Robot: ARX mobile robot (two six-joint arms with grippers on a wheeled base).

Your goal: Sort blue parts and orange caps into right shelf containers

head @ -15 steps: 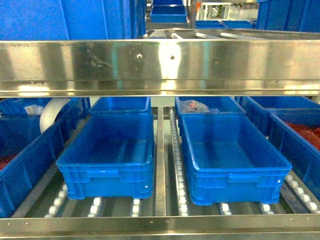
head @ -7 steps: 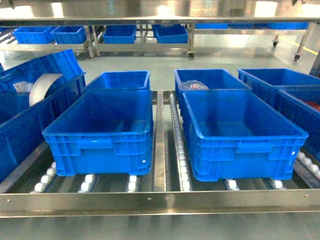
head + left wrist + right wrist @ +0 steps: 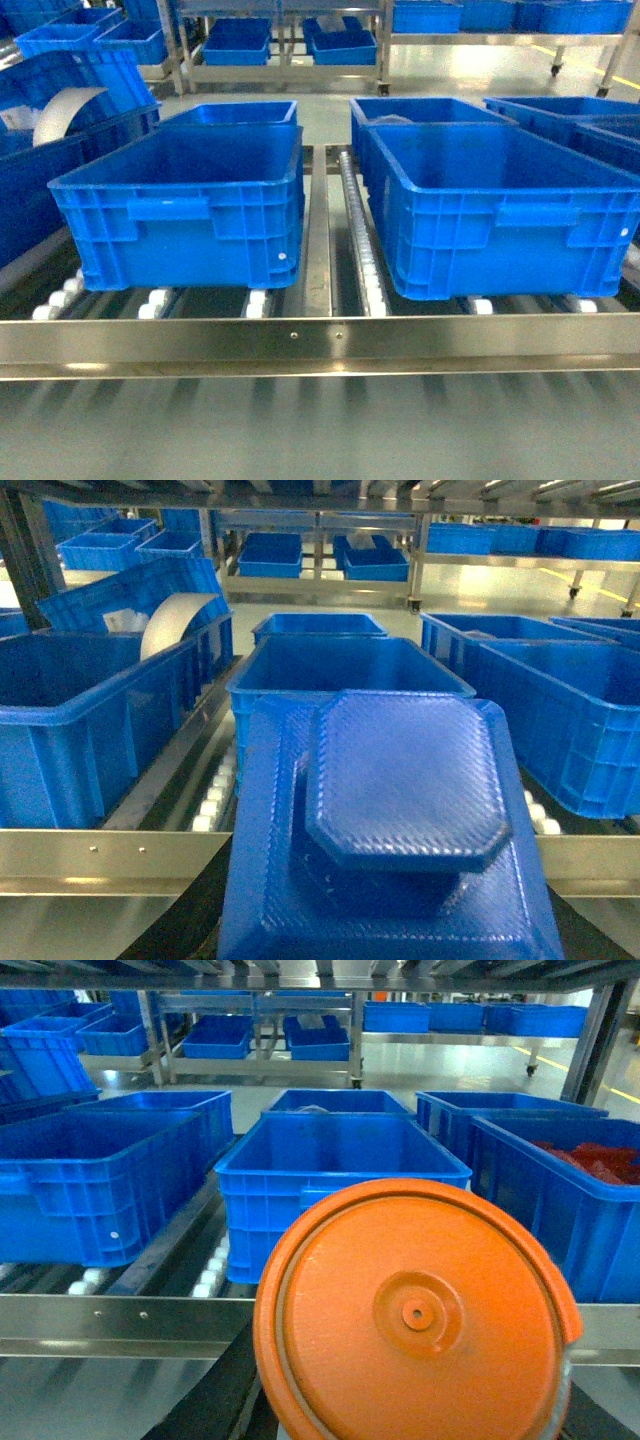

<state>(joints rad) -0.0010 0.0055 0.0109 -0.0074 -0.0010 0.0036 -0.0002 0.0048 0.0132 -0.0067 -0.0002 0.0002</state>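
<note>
Blue part [image 3: 400,820] fills left wrist view, orange cap [image 3: 415,1315] fills right wrist view, both before the shelf rail [image 3: 320,340]. Both claws grip their things.

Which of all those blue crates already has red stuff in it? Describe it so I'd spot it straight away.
Start at the steel roller shelf in the right wrist view, and look past the big orange cap up close. Go to the crate at the far right edge, beside the front middle crate. It alone shows red pieces inside.
</note>
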